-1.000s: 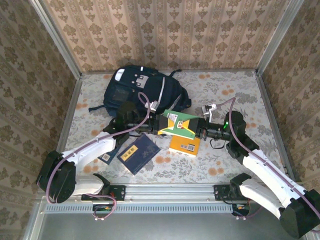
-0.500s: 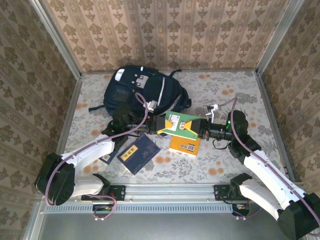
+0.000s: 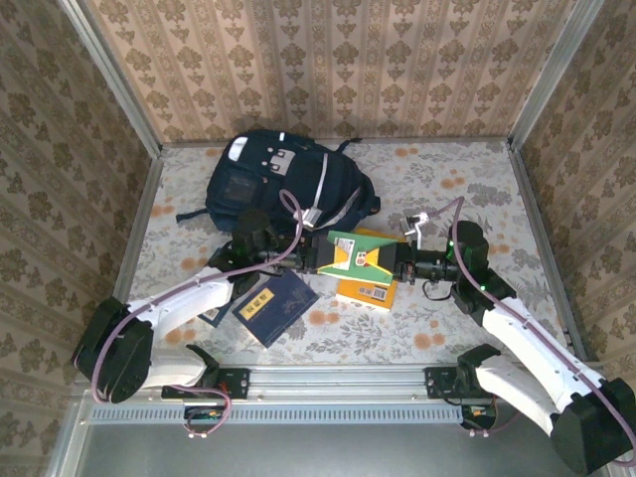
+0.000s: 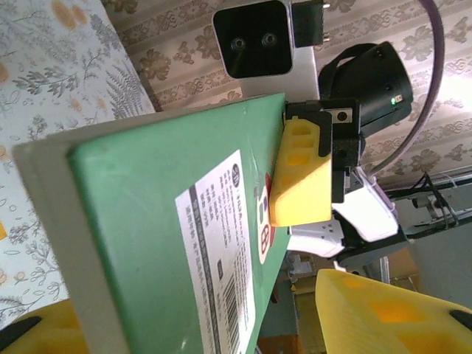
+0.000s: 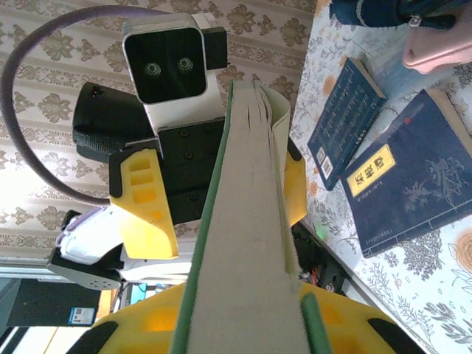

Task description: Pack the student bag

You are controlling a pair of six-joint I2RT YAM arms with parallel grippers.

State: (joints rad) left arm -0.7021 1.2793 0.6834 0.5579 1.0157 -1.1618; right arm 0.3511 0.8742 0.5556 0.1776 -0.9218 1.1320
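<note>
Clearly the right gripper (image 3: pixel 397 264) is clamped on the green book (image 3: pixel 353 253), held above the orange book (image 3: pixel 368 291); the left gripper (image 3: pixel 306 254) straddles its other edge, jaws apart, likely a handover toward the student bag (image 3: pixel 288 179) (just behind the left arm). The right wrist view reveals a gap beside one left pad (image 5: pixel 144 203), too fine for the top view

Student bag (image 3: pixel 278 179), books (image 3: pixel 275 305) on floral table (image 3: pixel 447 179)
</note>
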